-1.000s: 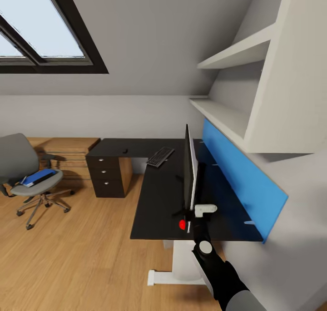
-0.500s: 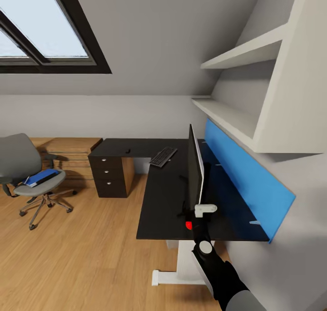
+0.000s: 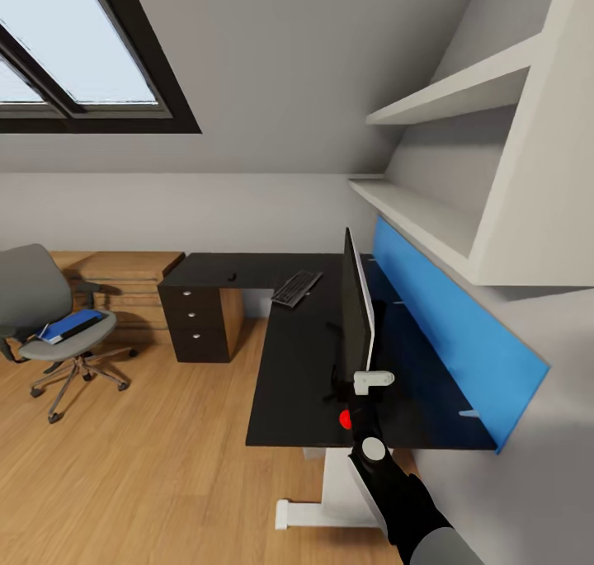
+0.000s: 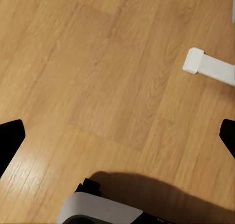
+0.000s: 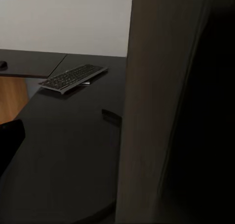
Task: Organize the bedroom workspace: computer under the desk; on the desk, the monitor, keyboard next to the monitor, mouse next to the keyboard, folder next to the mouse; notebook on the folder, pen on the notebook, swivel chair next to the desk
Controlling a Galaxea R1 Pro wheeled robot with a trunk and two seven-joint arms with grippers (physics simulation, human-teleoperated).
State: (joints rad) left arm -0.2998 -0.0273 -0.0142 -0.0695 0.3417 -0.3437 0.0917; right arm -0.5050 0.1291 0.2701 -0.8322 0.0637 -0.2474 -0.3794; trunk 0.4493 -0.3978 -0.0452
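So, status by item, places given relative to the desk (image 3: 289, 367):
Monitor (image 3: 355, 309): on the desk, standing edge-on near its wall side; done.
Right gripper (image 3: 360, 381): at the monitor's near edge; looks to be clasping it, but you can't tell for sure.
Left gripper (image 4: 117, 136): fingers spread wide, nothing held, hanging over the wood floor (image 4: 98, 62) near the desk's white leg (image 4: 208, 66).
Keyboard (image 3: 295, 287): on the desk, beside the monitor's far end; likely done.
Folder (image 3: 70, 324): on the swivel chair (image 3: 49, 322), well apart from the desk; yours to move.
Chair: away from the desk, not positioned.
Mouse, notebook, pen, computer: too small or hidden to tell.
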